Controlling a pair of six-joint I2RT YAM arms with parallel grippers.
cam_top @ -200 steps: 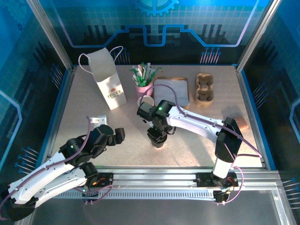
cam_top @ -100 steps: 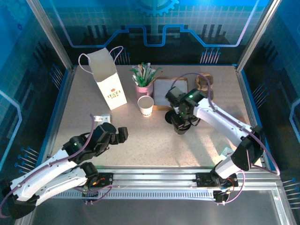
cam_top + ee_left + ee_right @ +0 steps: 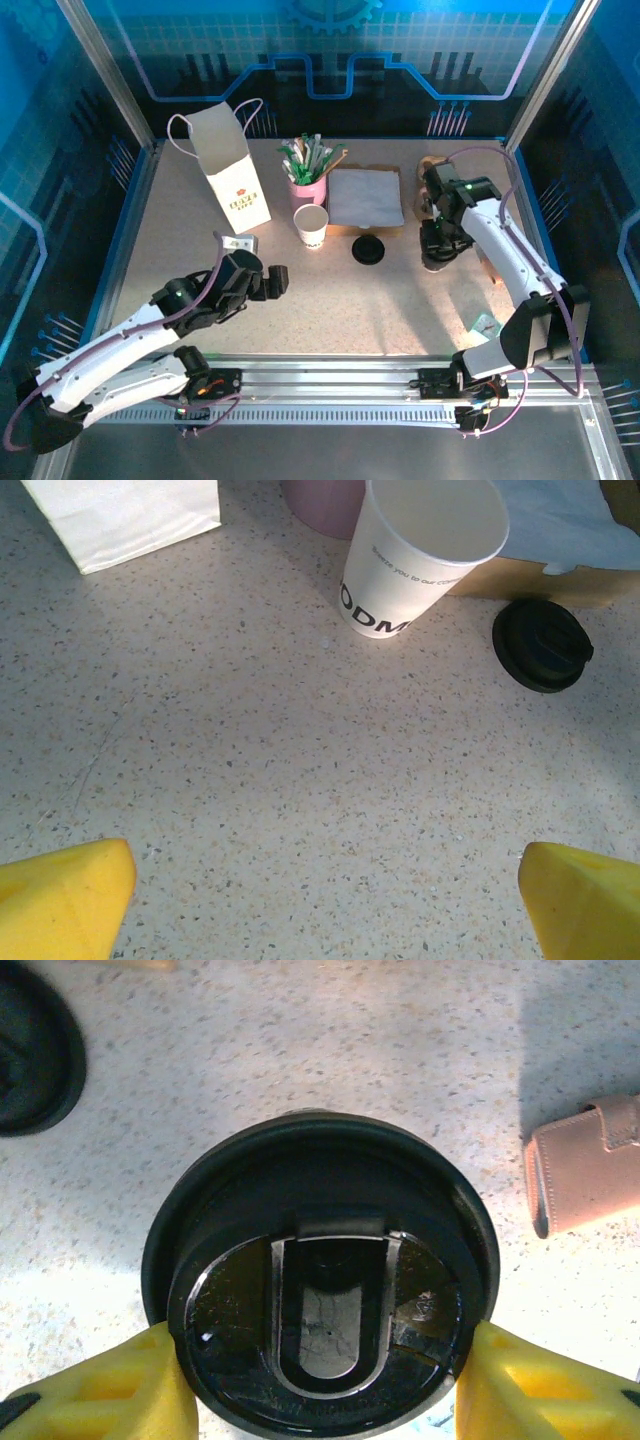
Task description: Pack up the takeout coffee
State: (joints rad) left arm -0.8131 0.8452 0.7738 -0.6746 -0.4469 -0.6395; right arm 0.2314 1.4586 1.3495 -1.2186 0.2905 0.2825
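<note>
Black lid (image 3: 320,1260): already on a cup held between the yellow fingers (image 3: 110,1390) of the right gripper (image 3: 320,1390), jaws roughly half spread; kept level, top face up, probably on the way to the cup carrier.
Other cup: upright, mouth open, uncovered; well to the left of the right gripper, ahead of the left gripper (image 3: 320,900) and a little right.
Second lid (image 3: 543,645): flat on the table, just right of the cup, between cup and right gripper.
Left gripper: spread to the full, empty, well above bare table; seemingly poised to steady the cup.
Table (image 3: 330,320): pale speckled stone-look, matt, level.
Bag (image 3: 232,180): white paper, standing open beyond the left gripper.
Room: blue printed panels, aluminium posts, rail along the near edge.
</note>
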